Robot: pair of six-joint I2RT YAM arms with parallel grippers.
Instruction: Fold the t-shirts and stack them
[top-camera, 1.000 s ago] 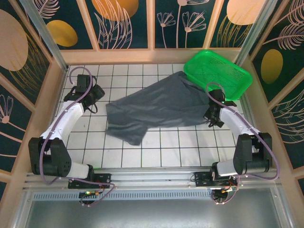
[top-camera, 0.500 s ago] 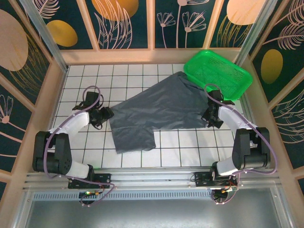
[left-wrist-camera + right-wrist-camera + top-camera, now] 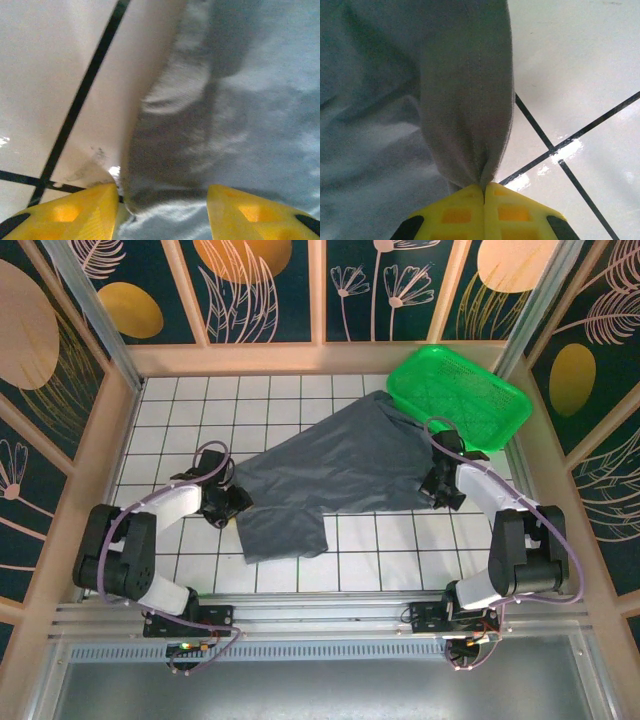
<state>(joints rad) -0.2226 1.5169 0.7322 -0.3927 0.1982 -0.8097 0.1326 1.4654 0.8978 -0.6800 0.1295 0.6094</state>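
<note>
- One white-tiled counter (image 3: pixel 300 570): carried everything else, crossed by dark grid lines.
- One t-shirt (image 3: pixel 340 465), plain dark slate-grey: lay spread on the counter, slanted from the near left up toward the far right. Reached the near-left rim of the green basket with its far corner and sent a squarish flap toward the near edge on its left side. Spanned more width than the basket.
- One green basket (image 3: pixel 460 390): sat in the far right corner of the counter, askew to the tile lines.
- Right pincer (image 3: pixel 437 492): pressed together on the t-shirt's right edge, a little nearer than the basket. From the wrist (image 3: pixel 484 192), showed yellow fingers (image 3: pixel 455 215) meeting tip to tip with a gathered fold of grey cloth pinched between them, bare tile off to the side.
- Left pincer (image 3: pixel 238 502): stood spread, low at the t-shirt's left edge. From the wrist (image 3: pixel 162 210), showed two yellow fingertips (image 3: pixel 85 210) well apart, the cloth's edge running between them, one tip over tile and the other over cloth.
</note>
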